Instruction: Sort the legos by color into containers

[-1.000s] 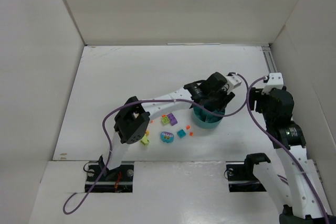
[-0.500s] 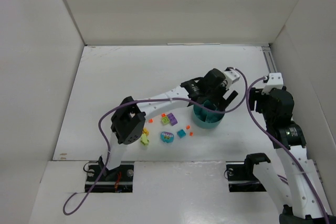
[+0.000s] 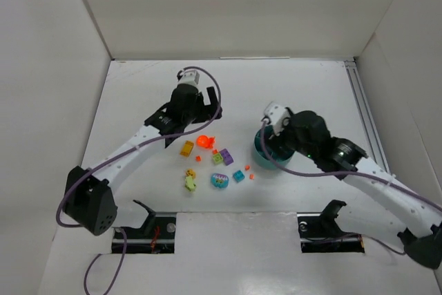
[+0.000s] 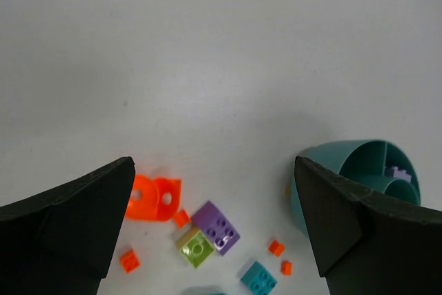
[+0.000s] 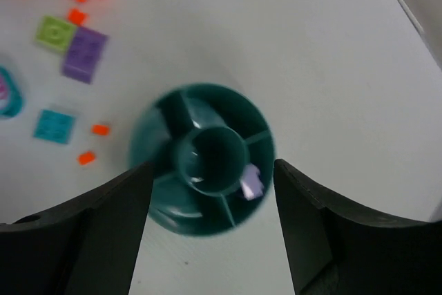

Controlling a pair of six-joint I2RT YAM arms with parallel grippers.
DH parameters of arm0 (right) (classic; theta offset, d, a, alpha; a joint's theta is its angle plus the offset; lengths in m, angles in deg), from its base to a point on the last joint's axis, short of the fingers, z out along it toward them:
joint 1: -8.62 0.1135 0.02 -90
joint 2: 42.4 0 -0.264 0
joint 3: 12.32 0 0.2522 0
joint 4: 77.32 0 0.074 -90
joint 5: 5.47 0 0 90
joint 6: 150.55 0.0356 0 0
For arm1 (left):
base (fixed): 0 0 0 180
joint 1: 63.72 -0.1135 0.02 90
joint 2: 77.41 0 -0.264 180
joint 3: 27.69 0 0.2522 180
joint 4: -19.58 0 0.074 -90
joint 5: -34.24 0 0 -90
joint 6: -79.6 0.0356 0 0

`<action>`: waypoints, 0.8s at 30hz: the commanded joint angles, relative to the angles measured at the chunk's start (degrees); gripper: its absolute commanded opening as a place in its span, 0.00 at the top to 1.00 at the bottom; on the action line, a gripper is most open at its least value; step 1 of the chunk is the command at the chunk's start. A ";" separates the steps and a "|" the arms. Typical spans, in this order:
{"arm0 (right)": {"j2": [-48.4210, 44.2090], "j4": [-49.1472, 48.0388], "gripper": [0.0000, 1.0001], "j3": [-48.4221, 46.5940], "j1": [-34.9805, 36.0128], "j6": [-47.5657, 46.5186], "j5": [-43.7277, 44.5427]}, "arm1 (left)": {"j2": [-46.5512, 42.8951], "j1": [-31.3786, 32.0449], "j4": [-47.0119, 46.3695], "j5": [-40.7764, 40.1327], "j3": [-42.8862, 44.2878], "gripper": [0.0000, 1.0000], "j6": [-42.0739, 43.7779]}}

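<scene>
The round teal dish (image 3: pixel 269 157) stands right of the loose legos. One pale purple bit (image 5: pixel 251 181) lies in a wedge beside the centre cup (image 5: pixel 210 153). My right gripper (image 5: pixel 212 170) hovers open straight above the dish, with nothing between its fingers. My left gripper (image 3: pixel 200 117) is open and empty above the table, just behind the pile. Below it lie a flat orange piece (image 4: pixel 153 198), a purple brick (image 4: pixel 217 224), a lime brick (image 4: pixel 195 246), a teal brick (image 4: pixel 259 278) and tiny orange bits (image 4: pixel 129 260).
More legos lie toward the near edge: a yellow-orange brick (image 3: pixel 186 148), a yellow-green bit (image 3: pixel 190 182) and a teal and pink piece (image 3: pixel 219 180). White walls close in the table on three sides. A rail (image 3: pixel 359 94) runs along the right edge.
My left gripper opened, left the dish and swung left and back to behind the pile. My right arm came in from the right side and now hangs over the dish.
</scene>
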State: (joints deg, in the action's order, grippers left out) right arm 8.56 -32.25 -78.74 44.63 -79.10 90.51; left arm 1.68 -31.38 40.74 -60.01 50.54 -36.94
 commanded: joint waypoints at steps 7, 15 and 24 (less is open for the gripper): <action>25.04 -0.64 0.24 -14.03 21.73 -1.24 5.97 | -15.09 -0.43 3.31 -5.68 -17.62 0.00 -11.68; 37.88 -5.45 0.24 -15.80 22.35 3.25 5.54 | -18.44 -1.48 3.41 -7.35 -22.80 0.00 -12.92; 45.45 -12.32 0.24 -15.80 22.35 7.81 4.22 | -18.97 -5.26 1.57 -6.74 -24.74 0.00 -11.25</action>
State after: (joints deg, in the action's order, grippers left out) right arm 52.63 -39.33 -92.21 66.77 -74.25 95.74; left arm -15.72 -35.64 44.74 -66.51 26.11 -48.92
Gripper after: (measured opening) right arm 0.755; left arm 0.997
